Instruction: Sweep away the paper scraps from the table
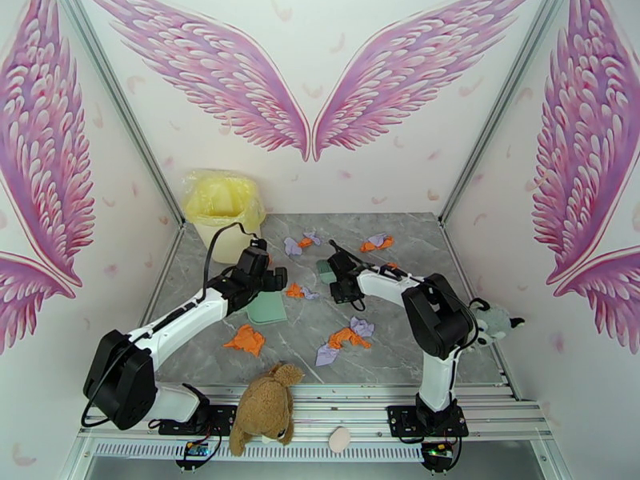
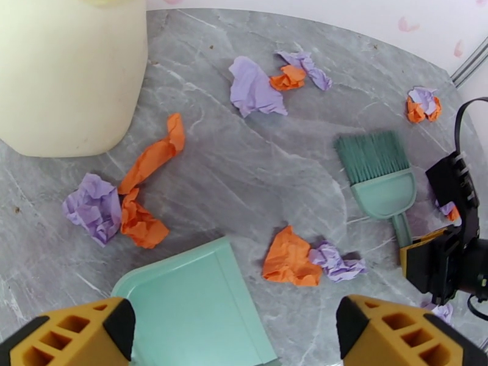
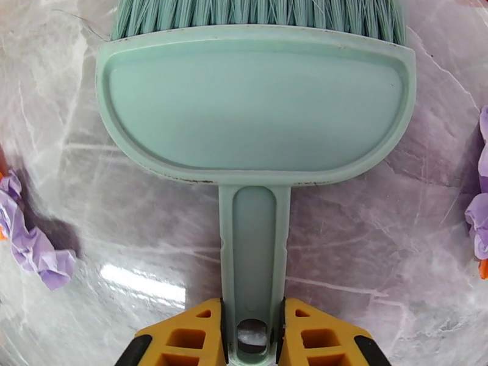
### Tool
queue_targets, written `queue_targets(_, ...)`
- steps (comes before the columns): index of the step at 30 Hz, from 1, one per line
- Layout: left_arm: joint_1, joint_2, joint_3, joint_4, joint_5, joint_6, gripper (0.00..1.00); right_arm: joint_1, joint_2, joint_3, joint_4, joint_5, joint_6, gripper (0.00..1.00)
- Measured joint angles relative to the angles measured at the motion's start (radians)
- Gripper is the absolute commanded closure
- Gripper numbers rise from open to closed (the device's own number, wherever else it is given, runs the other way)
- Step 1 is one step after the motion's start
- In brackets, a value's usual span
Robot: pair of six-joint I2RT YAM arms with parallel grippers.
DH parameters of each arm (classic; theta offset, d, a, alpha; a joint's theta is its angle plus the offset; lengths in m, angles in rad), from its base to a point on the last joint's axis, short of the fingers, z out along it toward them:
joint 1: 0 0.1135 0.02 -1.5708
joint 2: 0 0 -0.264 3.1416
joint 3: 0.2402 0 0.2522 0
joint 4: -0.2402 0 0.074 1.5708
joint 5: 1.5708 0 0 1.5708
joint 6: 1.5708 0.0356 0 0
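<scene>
Top external view: a grey marble-patterned desk [image 1: 416,258] stands inside white walls painted with pink wings. Orange and light-purple paper scraps [image 1: 245,339] lie scattered across it, some near the far edge, some in the middle and some toward the near edge. A pale yellow bin [image 1: 220,210] stands at the far left corner. A brown plush toy [image 1: 264,406] lies on the metal frame at the near edge, between the two arm bases.

The left hand [image 1: 270,282] hovers above a mint-green dustpan [image 1: 266,310] that lies flat on the desk. In the left wrist view its two yellow fingers stand wide apart, released and holding nothing.

The right hand [image 3: 253,333] is at mid-desk, grasping a mint-green brush [image 3: 253,111]. The right wrist view shows its fingers [image 3: 183,337] pressed against either side of the handle's end. The brush lies flat on the desk, bristles pointing away from the hand. One orange and one purple scrap lie between dustpan and brush.
</scene>
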Motion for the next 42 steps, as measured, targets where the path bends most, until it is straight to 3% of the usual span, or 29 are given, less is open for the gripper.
queue_targets(8,-0.007,0.061,0.087,0.015,0.150,-0.091,0.18,0.003,-0.286,-0.040,-0.029,0.064,-0.040,0.80)
queue_targets(14,-0.063,0.117,0.135,0.071,0.261,-0.183,0.21,0.004,-0.476,-0.063,-0.022,0.075,-0.046,0.80)
queue_targets(20,-0.119,0.190,0.218,0.156,0.351,-0.244,0.23,0.007,-0.519,-0.083,-0.027,0.070,-0.042,0.80)
queue_targets(31,-0.122,0.308,0.311,0.296,0.445,-0.333,0.28,0.024,-0.576,-0.110,-0.031,0.052,-0.019,0.80)
queue_targets(42,-0.124,0.408,0.419,0.387,0.522,-0.402,0.46,0.031,-0.578,-0.117,-0.030,0.030,-0.019,0.80)
